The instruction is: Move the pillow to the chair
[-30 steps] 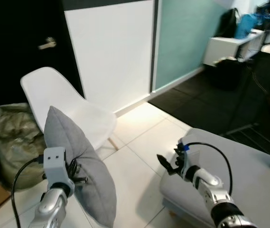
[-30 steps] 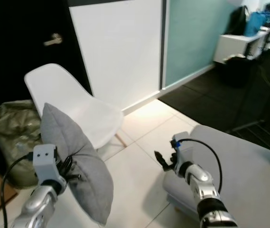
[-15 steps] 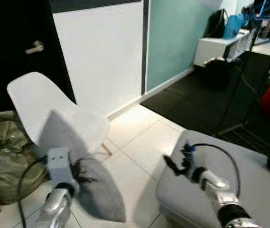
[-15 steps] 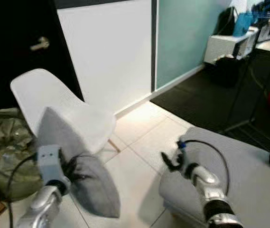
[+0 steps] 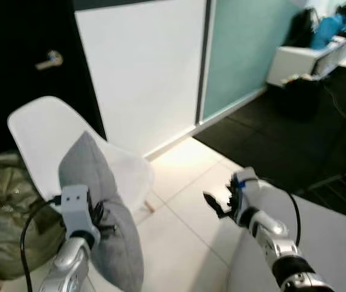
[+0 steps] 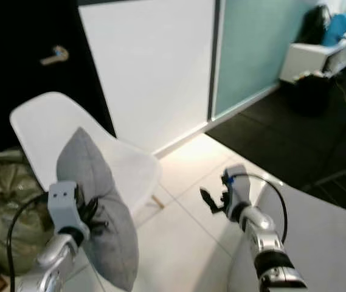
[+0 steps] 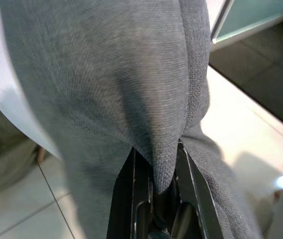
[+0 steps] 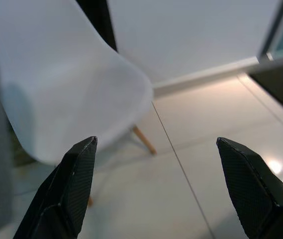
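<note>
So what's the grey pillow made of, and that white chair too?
The pillow looks like soft woven cloth: you can see a fine grainy weave, and it bunches where the left gripper pinches it. The chair looks like smooth moulded plastic, one curved, faintly shiny shell, with what seem to be wooden legs.

The soft grey fabric pillow [image 5: 100,213] hides part of the white plastic chair [image 5: 45,137], and the chair's legs are mostly out of sight. The left gripper's [image 7: 163,191] black fingertips sit deep in a fold of the cloth. The crumpled olive green bag [image 5: 5,222] runs off the picture's edge. The things on the far white desk [image 5: 300,61] are too blurry to tell.
</note>
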